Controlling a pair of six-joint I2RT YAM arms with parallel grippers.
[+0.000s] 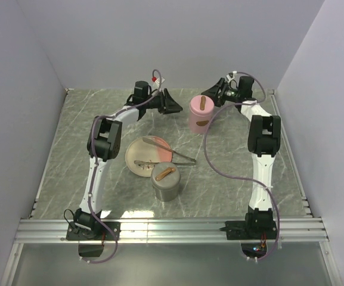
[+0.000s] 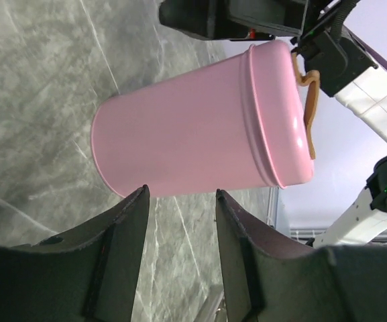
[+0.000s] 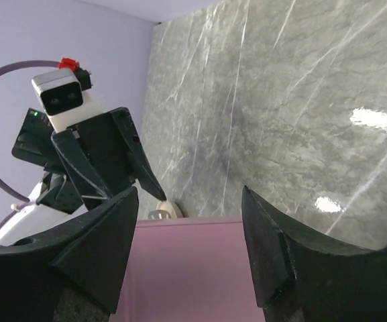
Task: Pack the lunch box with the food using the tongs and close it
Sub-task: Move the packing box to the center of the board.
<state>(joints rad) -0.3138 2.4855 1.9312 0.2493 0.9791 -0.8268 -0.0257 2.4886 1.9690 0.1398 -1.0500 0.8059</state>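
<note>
A pink cylindrical lunch box (image 1: 200, 116) stands upright at the back of the table, its lid with a wooden handle (image 1: 203, 102) on it. My left gripper (image 1: 170, 102) is just to its left, open and empty, and its fingertips (image 2: 180, 191) point at the pink wall (image 2: 186, 137) without touching. My right gripper (image 1: 211, 92) comes from the right of the box. It is open, with the pink box (image 3: 193, 268) low between its fingers (image 3: 190, 194). The silver tongs (image 1: 172, 152) lie across a tan plate (image 1: 137, 152). The food on the plate is too small to make out.
A grey metal container (image 1: 166, 183) with a wooden-handled lid stands in front of the plate. Pale walls close in the marble table on three sides. The left gripper (image 3: 106, 161) shows in the right wrist view, just beyond the pink box.
</note>
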